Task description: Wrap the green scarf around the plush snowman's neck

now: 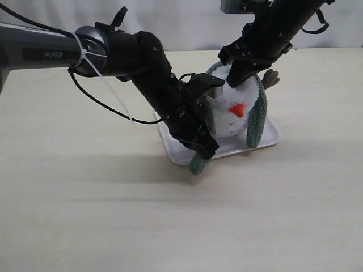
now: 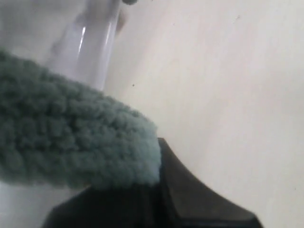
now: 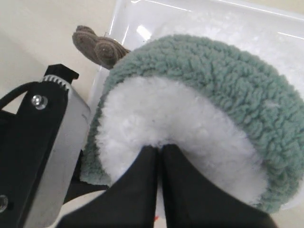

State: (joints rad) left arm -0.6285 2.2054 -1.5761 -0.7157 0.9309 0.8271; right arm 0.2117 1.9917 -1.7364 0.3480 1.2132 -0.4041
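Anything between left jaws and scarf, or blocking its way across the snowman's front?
Nothing visible: left gripper is shut on the green scarf end; right gripper pinches the plush snowman from above, clear of its front.

The green scarf (image 1: 256,116) is shown in a dull grey-green, its fuzzy knit flecked lighter and darker. The plush snowman (image 1: 227,119) is rendered in fluffy white, with its nose (image 1: 237,110) picked out in bright orange and its twig arm (image 1: 271,78) in muted brown. A glossy white tray (image 1: 271,137) is set off against a pale beige table (image 1: 85,215), faintly grained. The left arm (image 1: 130,54) and right arm (image 1: 278,28) are finished in black, the left shading to dark grey where white lettering (image 1: 52,55) is printed and a white cable tie (image 1: 85,54) is looped. The wall (image 1: 181,22) is seen in pale grey.
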